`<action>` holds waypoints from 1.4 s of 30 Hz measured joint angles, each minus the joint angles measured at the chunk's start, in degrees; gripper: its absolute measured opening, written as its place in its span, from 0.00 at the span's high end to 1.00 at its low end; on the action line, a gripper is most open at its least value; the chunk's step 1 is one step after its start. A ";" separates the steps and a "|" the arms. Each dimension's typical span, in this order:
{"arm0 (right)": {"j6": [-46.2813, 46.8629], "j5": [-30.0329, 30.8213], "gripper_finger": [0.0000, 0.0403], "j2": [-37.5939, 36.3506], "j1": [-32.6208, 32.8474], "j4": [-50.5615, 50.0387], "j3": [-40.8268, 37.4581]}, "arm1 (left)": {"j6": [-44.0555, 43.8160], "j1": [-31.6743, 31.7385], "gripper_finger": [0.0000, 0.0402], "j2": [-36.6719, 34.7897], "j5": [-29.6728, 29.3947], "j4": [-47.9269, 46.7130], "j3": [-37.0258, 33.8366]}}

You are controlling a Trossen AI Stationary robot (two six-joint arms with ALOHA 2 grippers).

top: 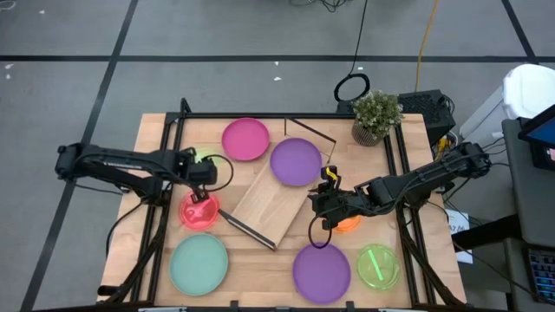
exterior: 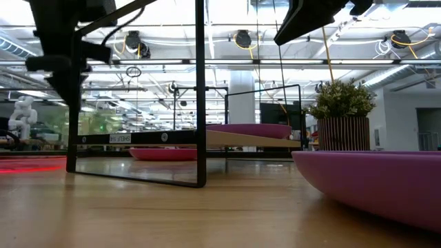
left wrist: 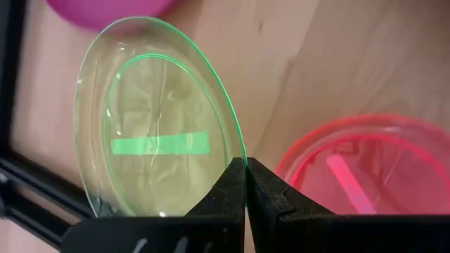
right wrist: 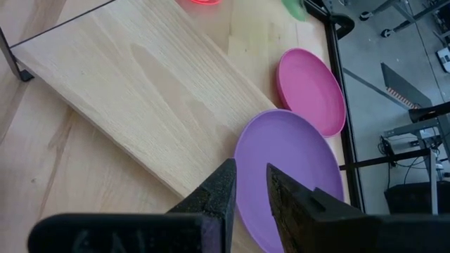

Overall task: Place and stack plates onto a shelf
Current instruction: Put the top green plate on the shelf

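left gripper [left wrist: 245, 184] – pinching rim of lime plate [left wrist: 158, 119], red plate [left wrist: 365, 165] just beside | right gripper [right wrist: 250, 186] – narrow gap, empty, purple plate [right wrist: 288, 176] and shelf [right wrist: 148, 84] ahead

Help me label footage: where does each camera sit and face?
High: overhead, straight down; both arms, left hand, right hand.
Low: tabletop height, level toward the room; arms overhead.
Left wrist: on left arm, past fingers pinching lime plate.
Right wrist: on right arm, past fingers, toward shelf.
High and right wrist share shelf, purple plate.
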 joint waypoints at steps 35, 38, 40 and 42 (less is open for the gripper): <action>-0.13 -0.01 0.84 0.00 0.00 0.00 0.00 | 73.22 -11.03 1.00 0.25 6.22 19.41 4.97; -0.13 0.00 0.84 0.00 0.00 0.00 0.00 | 78.71 -10.98 1.00 0.71 7.84 20.43 4.97; -0.13 -0.01 0.84 0.00 0.00 0.01 0.00 | 81.31 -10.95 1.00 1.28 8.41 20.60 4.97; -0.13 -0.01 0.84 0.00 0.00 0.02 0.00 | 83.38 -10.69 1.00 2.28 9.17 20.67 4.97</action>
